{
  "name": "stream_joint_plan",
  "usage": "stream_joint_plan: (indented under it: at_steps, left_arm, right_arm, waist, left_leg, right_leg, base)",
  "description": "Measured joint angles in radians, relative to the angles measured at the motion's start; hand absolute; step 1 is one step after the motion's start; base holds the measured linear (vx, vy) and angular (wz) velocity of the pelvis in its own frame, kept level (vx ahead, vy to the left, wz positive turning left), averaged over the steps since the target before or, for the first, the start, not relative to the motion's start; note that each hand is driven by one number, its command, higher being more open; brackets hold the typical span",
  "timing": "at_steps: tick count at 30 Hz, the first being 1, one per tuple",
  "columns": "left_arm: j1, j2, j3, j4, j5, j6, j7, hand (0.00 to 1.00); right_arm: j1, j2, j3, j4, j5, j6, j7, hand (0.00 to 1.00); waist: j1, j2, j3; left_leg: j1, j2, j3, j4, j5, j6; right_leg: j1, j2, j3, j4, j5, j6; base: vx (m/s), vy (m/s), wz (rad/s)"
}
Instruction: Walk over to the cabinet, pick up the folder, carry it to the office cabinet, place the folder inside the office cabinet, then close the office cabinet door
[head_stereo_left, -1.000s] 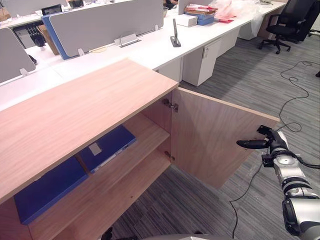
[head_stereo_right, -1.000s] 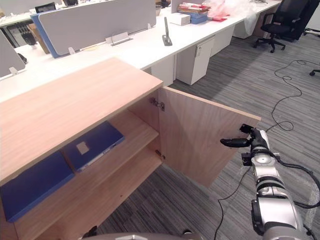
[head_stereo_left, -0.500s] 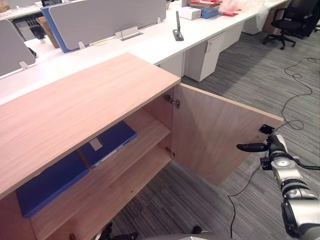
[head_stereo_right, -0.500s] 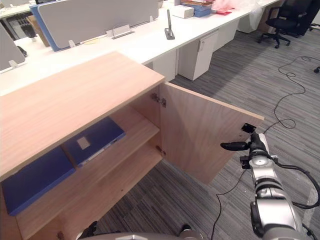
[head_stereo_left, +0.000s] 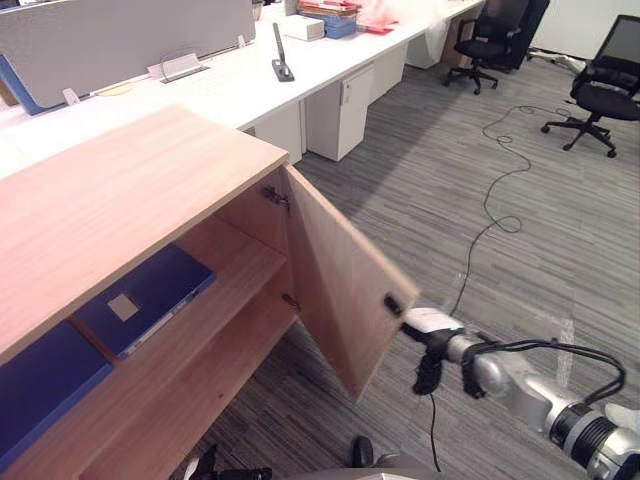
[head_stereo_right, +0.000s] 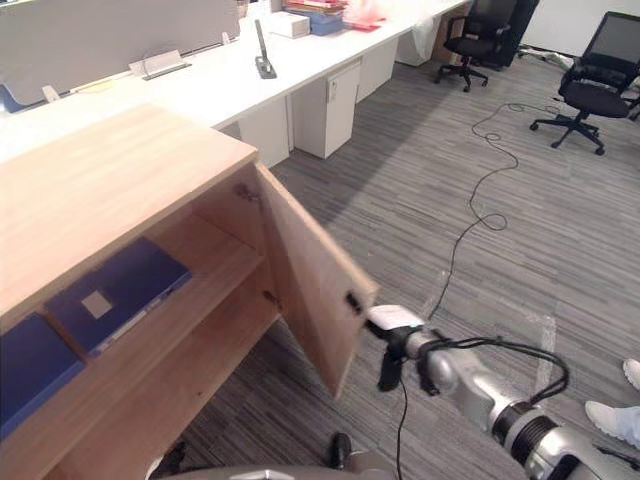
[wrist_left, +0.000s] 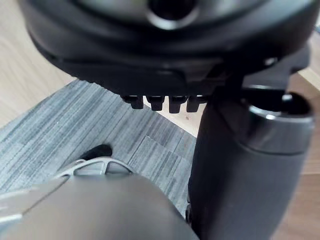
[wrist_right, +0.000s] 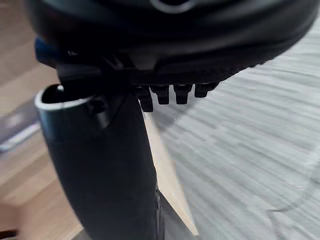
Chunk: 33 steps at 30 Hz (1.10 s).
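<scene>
The wooden office cabinet stands at the left with its door about half swung in. Inside, on the upper shelf, a blue folder with a small white label lies flat, and a second blue folder lies beside it to the left. My right hand is at the door's free outer edge, open, its dark fingers against the edge and the dark thumb hanging down. In the right wrist view the door's thin edge runs just past the thumb. My left hand hangs open over the grey carpet.
A long white desk with grey dividers runs behind the cabinet, and white drawer units stand under it. Black office chairs stand at the far right. A person's white shoe shows at the right edge. Grey carpet stretches to the right of the door.
The door has swung from wide open to about half shut. My right hand has moved left with its outer edge. The camera has also shifted.
</scene>
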Motion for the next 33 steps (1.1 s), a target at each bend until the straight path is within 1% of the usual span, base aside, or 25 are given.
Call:
stream_joint_plan:
  at_steps: [2,4,5,6,7,9,11,12,14,15,16,17,19,20,21,23,24,25,26,27,28,29,31,32,33]
  left_arm:
    - [-0.005,-0.010,0.023,-0.002,-0.001,0.000,0.000,1.00]
    - [-0.007,-0.014,0.034,-0.004,-0.002,-0.001,0.000,1.00]
    - [-0.008,-0.016,0.034,-0.005,-0.002,-0.001,0.000,1.00]
    - [-0.008,-0.016,0.034,-0.005,-0.002,-0.001,0.000,1.00]
    - [-0.006,-0.016,0.034,-0.005,-0.002,-0.001,0.000,1.00]
    - [-0.003,-0.009,0.035,-0.005,-0.002,-0.001,0.000,1.00]
    - [-0.003,0.004,0.034,-0.007,-0.001,0.000,-0.001,1.00]
    - [-0.003,0.004,0.034,-0.008,0.000,0.000,-0.001,1.00]
    - [0.003,0.003,0.033,-0.015,0.001,0.002,0.000,1.00]
    - [0.005,0.002,0.033,-0.019,0.001,0.002,0.000,1.00]
    - [0.007,0.001,0.033,-0.024,0.000,0.001,0.002,1.00]
    - [0.007,0.000,0.032,-0.026,0.000,0.001,0.002,1.00]
    - [0.006,-0.003,0.029,-0.034,0.001,0.000,0.001,1.00]
    - [0.005,-0.002,0.012,-0.047,0.001,-0.001,0.002,1.00]
    - [0.002,0.001,-0.016,-0.063,0.001,-0.003,0.002,1.00]
    - [-0.013,0.002,-0.062,-0.080,0.006,-0.010,0.002,1.00]
    - [-0.026,0.005,-0.096,-0.087,0.015,-0.019,0.002,1.00]
    - [-0.046,0.006,-0.106,-0.092,0.017,-0.023,-0.001,1.00]
    - [-0.053,0.007,-0.106,-0.092,0.017,-0.023,0.000,1.00]
    - [-0.065,0.017,-0.107,-0.091,0.017,-0.024,-0.001,1.00]
    - [-0.075,0.036,-0.107,-0.079,0.021,-0.023,0.002,1.00]
    - [-0.082,0.055,-0.102,-0.060,0.025,-0.021,0.007,1.00]
    - [-0.072,0.054,-0.060,-0.028,0.027,-0.018,0.015,1.00]
    - [-0.054,0.032,-0.018,-0.020,0.019,-0.012,0.017,1.00]
    - [-0.044,0.023,-0.002,-0.021,0.008,-0.009,0.019,1.00]
  right_arm:
    - [-0.020,0.105,0.023,-0.048,0.005,-0.078,0.011,1.00]
    - [-0.054,0.168,0.063,-0.090,0.024,-0.132,0.021,1.00]
    - [-0.082,0.179,0.093,-0.111,0.047,-0.176,0.026,1.00]
    - [-0.093,0.179,0.102,-0.118,0.053,-0.192,0.027,1.00]
    - [-0.100,0.178,0.116,-0.121,0.067,-0.227,0.040,1.00]
    - [-0.089,0.177,0.137,-0.106,0.077,-0.232,0.057,1.00]
    - [-0.041,0.177,0.137,-0.026,0.076,-0.220,0.079,1.00]
    - [-0.035,0.179,0.137,-0.014,0.076,-0.217,0.079,1.00]
    - [0.009,0.208,0.135,0.118,0.068,-0.186,0.085,1.00]
    - [0.015,0.222,0.133,0.153,0.063,-0.181,0.085,1.00]
    - [0.030,0.270,0.112,0.244,0.037,-0.172,0.084,1.00]
    - [0.042,0.291,0.094,0.281,0.035,-0.166,0.084,1.00]
    - [0.074,0.354,0.041,0.385,0.022,-0.149,0.061,1.00]
    - [0.098,0.396,-0.022,0.462,0.001,-0.146,0.043,1.00]
    - [0.115,0.430,-0.095,0.541,-0.009,-0.136,0.019,1.00]
    - [0.141,0.448,-0.210,0.610,-0.014,-0.110,-0.012,1.00]
    - [0.164,0.461,-0.333,0.671,-0.013,-0.093,-0.029,1.00]
    - [0.166,0.493,-0.470,0.754,0.003,-0.074,-0.053,1.00]
    - [0.165,0.511,-0.537,0.794,0.012,-0.063,-0.075,1.00]
    - [0.160,0.538,-0.629,0.851,0.043,-0.052,-0.112,1.00]
    - [0.144,0.566,-0.713,0.920,0.086,-0.028,-0.157,1.00]
    - [0.126,0.582,-0.753,0.977,0.125,-0.013,-0.183,1.00]
    - [0.129,0.599,-0.789,1.026,0.180,0.005,-0.210,1.00]
    - [0.150,0.610,-0.809,1.033,0.206,0.016,-0.222,1.00]
    - [0.169,0.616,-0.815,1.033,0.219,0.018,-0.226,1.00]
  waist:
    - [0.025,-0.006,-0.004]
    - [0.035,-0.011,-0.009]
    - [0.042,-0.010,-0.010]
    - [0.043,-0.010,-0.012]
    - [0.044,-0.012,-0.017]
    - [0.044,-0.022,-0.027]
    - [0.041,-0.039,-0.037]
    - [0.040,-0.040,-0.037]
    - [0.041,-0.039,-0.037]
    - [0.044,-0.040,-0.037]
    - [0.048,-0.041,-0.038]
    - [0.049,-0.041,-0.038]
    - [0.050,-0.041,-0.035]
    - [0.049,-0.042,-0.034]
    - [0.048,-0.035,-0.026]
    - [0.040,-0.018,-0.008]
    - [0.037,0.003,0.001]
    - [0.036,0.010,0.005]
    - [0.036,0.010,0.004]
    - [0.034,0.002,0.000]
    - [0.035,-0.017,0.000]
    - [0.036,-0.029,0.004]
    - [0.040,-0.028,0.004]
    - [0.041,-0.018,0.003]
    - [0.041,-0.017,0.002]
  left_leg:
    - [-0.024,0.000,-0.042,-0.014,-0.001,0.000]
    - [-0.032,-0.006,-0.063,-0.032,0.000,0.001]
    - [-0.033,-0.011,-0.079,-0.040,0.010,0.002]
    - [-0.034,-0.012,-0.082,-0.043,0.017,0.007]
    - [-0.037,-0.014,-0.093,-0.047,0.031,0.002]
    - [-0.041,-0.022,-0.101,-0.046,0.042,-0.009]
    - [-0.050,-0.051,-0.124,-0.045,0.046,-0.016]
    - [-0.049,-0.054,-0.128,-0.045,0.046,-0.018]
    - [-0.047,-0.086,-0.170,-0.053,0.046,-0.021]
    - [-0.048,-0.095,-0.180,-0.056,0.046,-0.021]
    - [-0.059,-0.115,-0.211,-0.057,0.044,-0.018]
    - [-0.065,-0.124,-0.224,-0.054,0.042,-0.016]
    - [-0.086,-0.156,-0.281,-0.033,0.031,-0.002]
    - [-0.120,-0.182,-0.341,-0.003,0.019,0.011]
    - [-0.164,-0.211,-0.423,0.032,0.007,0.023]
    - [-0.214,-0.242,-0.547,0.067,-0.007,0.032]
    - [-0.261,-0.269,-0.658,0.092,-0.008,0.040]
    - [-0.296,-0.294,-0.747,0.098,0.001,0.050]
    - [-0.318,-0.304,-0.790,0.097,0.011,0.047]
    - [-0.349,-0.324,-0.846,0.091,0.041,0.035]
    - [-0.374,-0.347,-0.897,0.073,0.069,0.005]
    - [-0.383,-0.351,-0.935,0.042,0.099,-0.021]
    - [-0.375,-0.326,-0.974,-0.006,0.127,-0.048]
    - [-0.359,-0.301,-0.981,-0.034,0.152,-0.049]
    - [-0.348,-0.290,-0.979,-0.049,0.165,-0.051]
  right_leg:
    - [0.001,0.004,-0.019,-0.024,0.019,-0.005]
    - [0.001,-0.002,-0.031,-0.031,0.029,-0.016]
    - [0.004,-0.006,-0.039,-0.031,0.031,-0.021]
    - [0.005,-0.007,-0.045,-0.031,0.031,-0.022]
    - [0.008,-0.011,-0.053,-0.031,0.030,-0.023]
    - [0.008,-0.021,-0.057,-0.029,0.030,-0.024]
    - [0.014,-0.054,-0.076,-0.022,0.029,-0.020]
    - [0.018,-0.058,-0.080,-0.021,0.028,-0.018]
    - [0.042,-0.098,-0.119,0.001,0.005,0.008]
    - [0.042,-0.108,-0.127,0.011,-0.002,0.014]
    - [0.042,-0.138,-0.154,0.036,-0.019,0.029]
    - [0.042,-0.152,-0.166,0.050,-0.027,0.030]
    - [0.042,-0.203,-0.212,0.111,-0.070,0.054]
    - [0.043,-0.245,-0.253,0.162,-0.100,0.066]
    - [0.046,-0.279,-0.273,0.217,-0.129,0.068]
    - [0.060,-0.283,-0.185,0.256,-0.130,0.046]
    - [0.059,-0.266,-0.064,0.286,-0.143,0.011]
    - [0.058,-0.239,0.064,0.292,-0.171,-0.019]
    - [0.063,-0.226,0.123,0.282,-0.196,-0.023]
    - [0.073,-0.211,0.197,0.258,-0.229,-0.007]
    - [0.093,-0.209,0.247,0.218,-0.270,0.039]
    - [0.113,-0.205,0.235,0.185,-0.296,0.082]
    - [0.150,-0.185,0.187,0.145,-0.326,0.120]
    - [0.175,-0.159,0.158,0.139,-0.331,0.110]
    - [0.186,-0.150,0.139,0.139,-0.333,0.106]
  base:
    - [-0.10,-0.078,0.32]
    - [-0.02,-0.019,0.33]
    - [0.01,0.006,0.32]
    - [0.02,0.013,0.28]
    - [0.05,0.053,0.19]
    - [0.06,0.084,0.14]
    - [0.06,0.107,0.27]
    - [0.06,0.112,0.46]
    - [0.04,0.119,0.63]
    - [0.03,0.162,0.70]
    - [0.02,0.135,0.58]
    - [0.03,0.161,0.79]
    - [0.02,0.107,0.89]
    - [0.02,0.086,1.48]
    - [0.02,0.076,2.00]
    - [0.02,0.052,2.11]
    - [0.05,0.021,2.49]
    - [0.06,-0.022,2.47]
    - [0.08,-0.121,1.99]
    - [0.07,-0.195,1.72]
    - [0.09,-0.278,1.68]
    - [0.08,-0.264,1.18]
    - [0.07,-0.320,0.72]
    - [0.04,-0.327,0.67]
    - [0.00,-0.312,0.67]
